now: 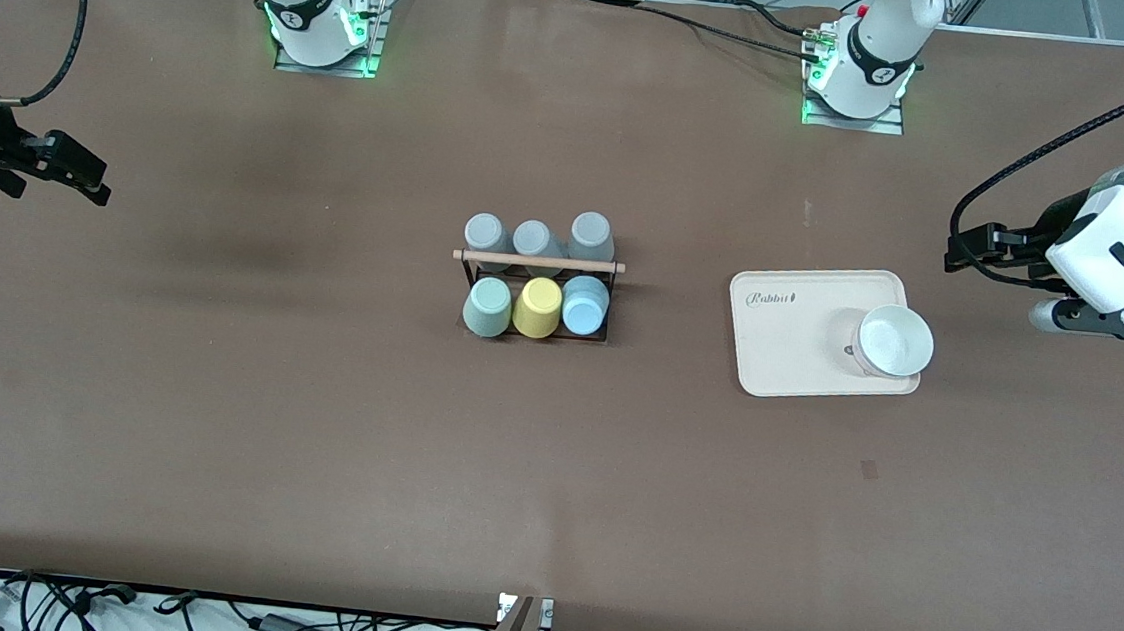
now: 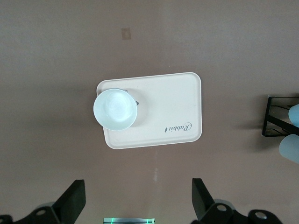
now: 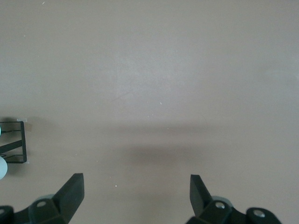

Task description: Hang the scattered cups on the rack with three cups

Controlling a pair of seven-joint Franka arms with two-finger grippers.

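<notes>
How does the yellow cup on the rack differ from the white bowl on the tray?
The yellow cup sits upside down on the rack, between a green and a blue cup; the white bowl stands upright, open side up, alone on the cream tray. The bowl looks wider than the cup. The cup is yellow, the bowl white. Neither has a handle, and no gripper touches either.

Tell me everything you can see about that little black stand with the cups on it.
The rack is a small black wire frame with a pale wooden bar across its top, standing upright mid-table, toward the right arm's end from the cream tray. Six upturned cups sit on it in two rows: three grey ones farther from the front camera, then a mint cup, a yellow cup and a blue cup. No gripper touches it.
</notes>
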